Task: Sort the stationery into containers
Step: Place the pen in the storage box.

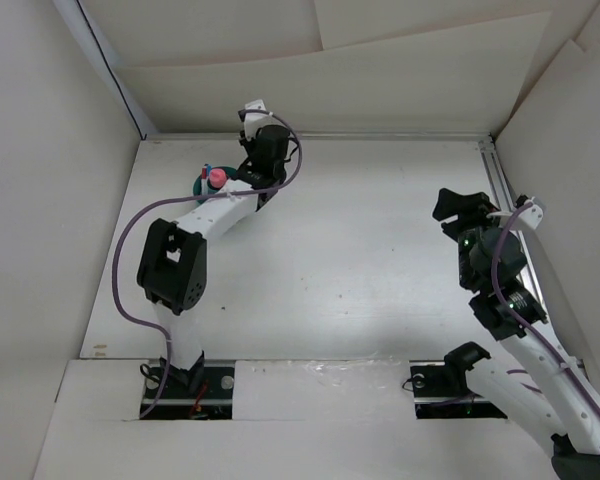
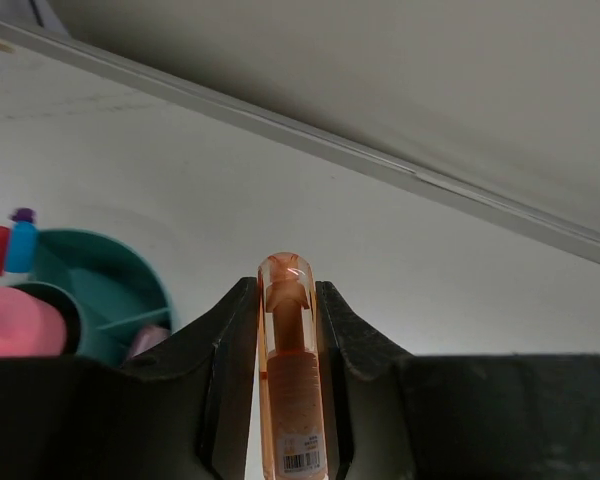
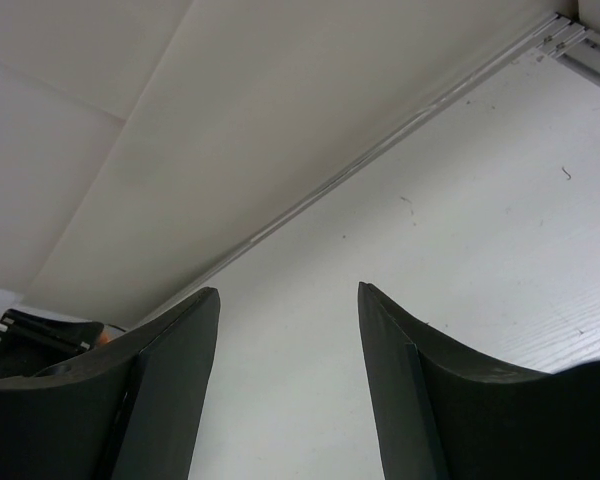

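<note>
Orange marker (image 2: 291,380) pinched lengthwise between the closed fingers of the left gripper (image 2: 286,292), just beside the teal organiser cup (image 2: 130,285) near the back wall; pink piece (image 2: 15,322) and capped pens (image 2: 20,245) inside the cup. Right gripper (image 3: 288,295) spread wide, well apart near the right edge of the table (image 1: 360,250).
</note>
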Controlling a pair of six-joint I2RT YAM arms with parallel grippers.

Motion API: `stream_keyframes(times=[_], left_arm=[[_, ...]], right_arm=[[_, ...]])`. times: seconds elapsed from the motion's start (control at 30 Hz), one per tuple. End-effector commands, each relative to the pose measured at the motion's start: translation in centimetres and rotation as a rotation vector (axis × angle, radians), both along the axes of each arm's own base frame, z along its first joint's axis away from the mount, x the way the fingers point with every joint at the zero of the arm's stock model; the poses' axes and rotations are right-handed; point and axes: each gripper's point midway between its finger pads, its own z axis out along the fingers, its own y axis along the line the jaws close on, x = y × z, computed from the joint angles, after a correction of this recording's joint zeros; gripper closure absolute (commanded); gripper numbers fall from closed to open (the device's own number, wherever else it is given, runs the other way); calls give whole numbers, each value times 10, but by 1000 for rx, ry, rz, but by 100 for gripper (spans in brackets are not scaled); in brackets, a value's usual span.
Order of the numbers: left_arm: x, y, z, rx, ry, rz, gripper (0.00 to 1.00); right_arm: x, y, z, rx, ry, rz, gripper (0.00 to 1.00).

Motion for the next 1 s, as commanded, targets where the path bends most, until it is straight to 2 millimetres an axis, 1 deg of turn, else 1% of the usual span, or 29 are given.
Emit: stream_keyframes(times=[0.0, 0.03, 0.07, 0.1, 0.17, 0.2, 0.27, 0.3, 0.33, 0.4, 0.43, 0.47, 0.53, 0.57, 0.63, 0.67, 0.7, 0.73, 0.77, 0.8, 0.83, 0.93, 0.97], left_arm=[[-6, 34, 31, 80, -77, 125, 100], [-7, 39, 27, 106, -74, 142, 100], [-5, 53, 27, 127, -75, 174, 100], [-3, 60, 25, 161, -69, 185, 100], [-2, 65, 20, 202, -55, 208, 100], [0, 71, 16, 220, -59, 229, 100], [-4, 81, 8, 305, -36, 257, 100], [-4, 83, 11, 315, -43, 264, 100], [-7, 87, 8, 332, -43, 282, 100], [-7, 90, 3, 383, -30, 282, 100], [-7, 91, 9, 382, -50, 293, 100], [-8, 93, 7, 397, -45, 300, 100], [-5, 92, -2, 437, -25, 292, 100], [-7, 95, -3, 444, -25, 304, 100], [-6, 96, -13, 469, -9, 308, 100], [-6, 96, -9, 474, -20, 309, 100], [-7, 97, -15, 487, -9, 315, 100], [-6, 97, -14, 489, -14, 316, 100], [-7, 98, -22, 500, 2, 312, 100], [-6, 97, -27, 512, 9, 309, 100], [-7, 99, -27, 513, 11, 319, 100], [-6, 100, -35, 547, 21, 325, 100], [-6, 100, -33, 542, 14, 327, 100]], right_arm=[[-1, 0, 18, 13, -57, 7, 37], [-1, 0, 18, 13, -57, 7, 37], [1, 1, 16, 9, -49, 7, 37], [1, 1, 18, 13, -57, 7, 37], [1, 0, 17, 4, -55, 6, 37], [1, 0, 17, 4, -55, 6, 37], [1, 0, 17, 4, -55, 6, 37], [1, 0, 17, 4, -55, 6, 37], [1, 0, 17, 4, -55, 6, 37], [1, 0, 17, 4, -55, 6, 37], [1, 0, 17, 4, -55, 6, 37], [1, 2, 18, 3, -56, 15, 37], [1, 2, 18, 3, -56, 15, 37], [1, 2, 18, 3, -56, 15, 37], [1, 2, 18, 3, -56, 15, 37], [1, 2, 18, 3, -56, 15, 37], [1, 2, 18, 3, -56, 15, 37], [1, 2, 18, 3, -56, 15, 37], [1, 2, 18, 3, -56, 15, 37], [1, 2, 18, 3, -56, 15, 37], [1, 2, 18, 3, -56, 15, 37], [1, 2, 18, 3, -56, 15, 37], [1, 2, 18, 3, -56, 15, 37]])
